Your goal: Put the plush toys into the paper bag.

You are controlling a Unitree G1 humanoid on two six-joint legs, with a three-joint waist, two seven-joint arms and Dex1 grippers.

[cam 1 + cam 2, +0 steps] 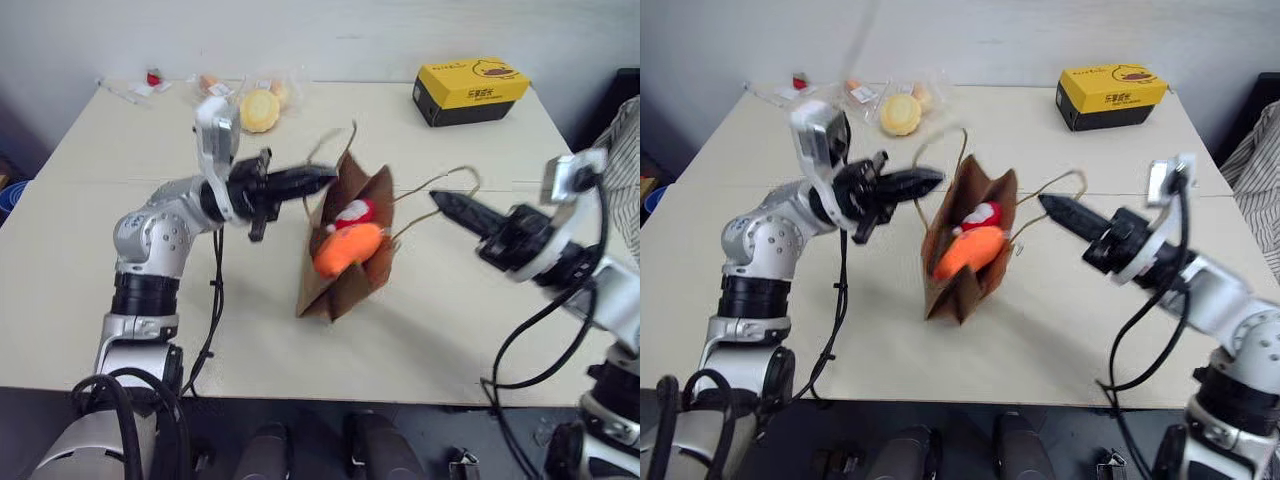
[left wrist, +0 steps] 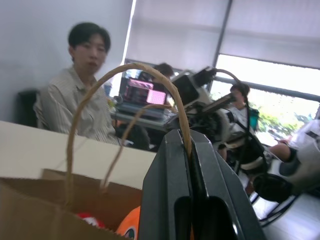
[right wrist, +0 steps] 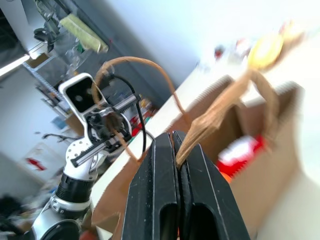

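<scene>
The brown paper bag (image 1: 332,292) stands open at the middle of the table, hanging between my two grippers by its loop handles. Inside it lie both plush toys: the orange fish-like one (image 1: 346,250) and, behind it, the red-and-white Santa-like one (image 1: 356,212). My left gripper (image 1: 325,180) reaches in from the left and is shut on one tan handle (image 2: 125,70). From the right, my right gripper (image 1: 438,199) is shut on the other handle (image 3: 220,112). The bag leans slightly and its mouth is pulled wide.
A yellow-and-black cardboard box (image 1: 470,90) sits at the table's back right. A wrapped yellow bun (image 1: 260,108) and small packets lie at the back left. People sit beyond the table (image 2: 85,100). Bare tabletop (image 1: 450,330) surrounds the bag.
</scene>
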